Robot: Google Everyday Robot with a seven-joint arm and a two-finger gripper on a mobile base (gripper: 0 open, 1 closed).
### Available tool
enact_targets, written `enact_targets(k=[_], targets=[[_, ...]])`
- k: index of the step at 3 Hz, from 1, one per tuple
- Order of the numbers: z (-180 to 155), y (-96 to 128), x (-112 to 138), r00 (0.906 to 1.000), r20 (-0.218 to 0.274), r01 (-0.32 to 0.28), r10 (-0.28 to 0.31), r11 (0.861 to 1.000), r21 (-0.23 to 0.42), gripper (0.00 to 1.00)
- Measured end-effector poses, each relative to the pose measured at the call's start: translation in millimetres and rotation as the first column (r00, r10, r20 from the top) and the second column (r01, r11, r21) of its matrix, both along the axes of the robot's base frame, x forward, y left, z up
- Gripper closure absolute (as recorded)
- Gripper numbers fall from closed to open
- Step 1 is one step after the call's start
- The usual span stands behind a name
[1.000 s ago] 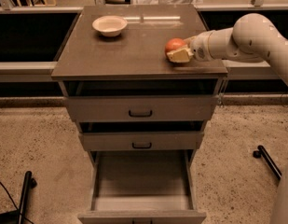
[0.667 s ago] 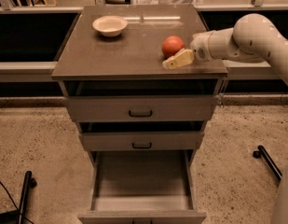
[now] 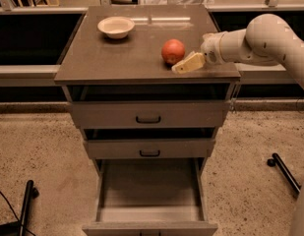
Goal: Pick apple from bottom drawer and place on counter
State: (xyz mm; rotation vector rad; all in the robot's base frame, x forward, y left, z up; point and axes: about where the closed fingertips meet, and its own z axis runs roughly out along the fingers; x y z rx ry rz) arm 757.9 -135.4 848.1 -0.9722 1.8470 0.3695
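The apple is seen resting free on the counter, towards its right front part, where a second ago it was enclosed by the gripper close to the right edge. The gripper is now shown released and holding nothing, still in about the same place, with one tan finger lying low over the slab just beside the apple's right side and angled down to the left; whether the two touch cannot be told. The pale arm is extended in from the right. The apple is presented as a round red-orange ball with no long axis to be made out, and which way its stem points cannot be told. The white bowl is left unmoved at the counter's back left, well apart from the apple. The bottom drawer is kept pulled out as before, while the two drawers above it are shut.
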Motion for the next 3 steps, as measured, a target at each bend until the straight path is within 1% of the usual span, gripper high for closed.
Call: enact_targets(k=[1, 2, 3], targets=[[16, -4, -10, 0.9974, 0.064, -0.031, 0.032, 0.999, -0.026, 0.0], [41, -8, -24, 0.9871, 0.139, -0.078, 0.08, 0.997, -0.023, 0.0], [41, -7, -25, 0.9858, 0.144, -0.083, 0.086, 0.996, -0.028, 0.0]])
